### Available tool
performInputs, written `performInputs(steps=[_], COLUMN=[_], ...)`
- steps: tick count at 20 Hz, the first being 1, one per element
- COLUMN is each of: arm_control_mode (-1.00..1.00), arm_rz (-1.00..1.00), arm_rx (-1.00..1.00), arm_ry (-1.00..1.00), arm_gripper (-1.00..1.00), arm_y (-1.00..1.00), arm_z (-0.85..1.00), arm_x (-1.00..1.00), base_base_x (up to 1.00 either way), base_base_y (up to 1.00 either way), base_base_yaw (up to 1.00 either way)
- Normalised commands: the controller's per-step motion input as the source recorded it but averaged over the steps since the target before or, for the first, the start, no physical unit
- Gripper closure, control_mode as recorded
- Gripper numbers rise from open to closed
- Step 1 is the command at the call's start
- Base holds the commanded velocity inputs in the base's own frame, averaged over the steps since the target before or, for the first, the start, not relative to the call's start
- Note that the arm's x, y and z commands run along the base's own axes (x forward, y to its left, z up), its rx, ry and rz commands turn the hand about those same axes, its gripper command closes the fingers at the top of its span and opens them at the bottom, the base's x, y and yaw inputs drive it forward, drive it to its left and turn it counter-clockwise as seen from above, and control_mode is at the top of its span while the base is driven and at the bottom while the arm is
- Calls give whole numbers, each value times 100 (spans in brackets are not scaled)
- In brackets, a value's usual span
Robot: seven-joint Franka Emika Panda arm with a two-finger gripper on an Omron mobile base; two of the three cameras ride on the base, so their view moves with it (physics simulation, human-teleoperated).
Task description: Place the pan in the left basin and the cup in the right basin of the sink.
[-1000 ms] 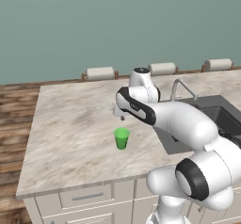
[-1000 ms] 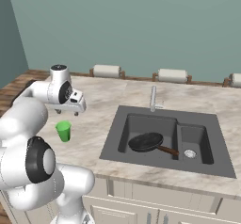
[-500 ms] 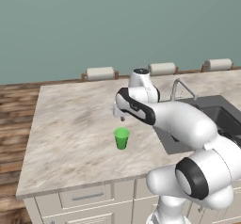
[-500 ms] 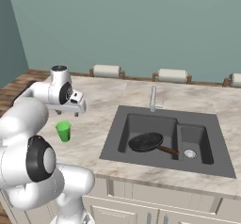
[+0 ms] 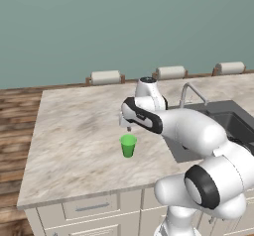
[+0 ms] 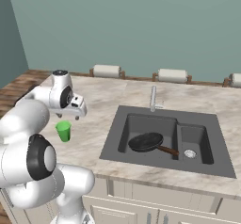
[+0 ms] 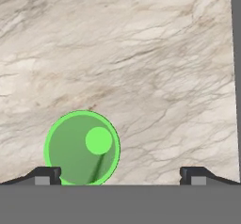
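Hovering above the cup (image 5: pixel 128 145) on the counter (image 5: pixel 74 131) — the gripper (image 7: pixel 120 175), jaws spread wide.

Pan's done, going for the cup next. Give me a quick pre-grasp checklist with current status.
1. Pan lies in the left basin: ok.
2. Cup upright on the counter: ok.
3. Gripper open, nothing held: ok.
4. Gripper centred over the cup: not ok; in the hand view the cup sits by one fingertip, not midway.
5. Gripper above the cup rim: ok.
6. Right basin free for the cup: ok.
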Motion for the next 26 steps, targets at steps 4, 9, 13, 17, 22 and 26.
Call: performInputs(steps=[4,9,13,17,22,26], arm_control_mode=[-100,-100,-100,-100,-100,-100], arm_rz=[0,0,0,0,0,0], arm_rx=[0,0,0,0,0,0], arm_ry=[0,0,0,0,0,0], arm_gripper=[-100,-100,-100,-100,-100,-100], arm_y=[0,0,0,0,0,0], arm_z=[-16,-14,-14,-14,-15,-12], arm_x=[0,0,0,0,0,0], base_base_x=[0,0,0,0,0,0], base_base_y=[0,0,0,0,0,0], base_base_yaw=[0,0,0,0,0,0])
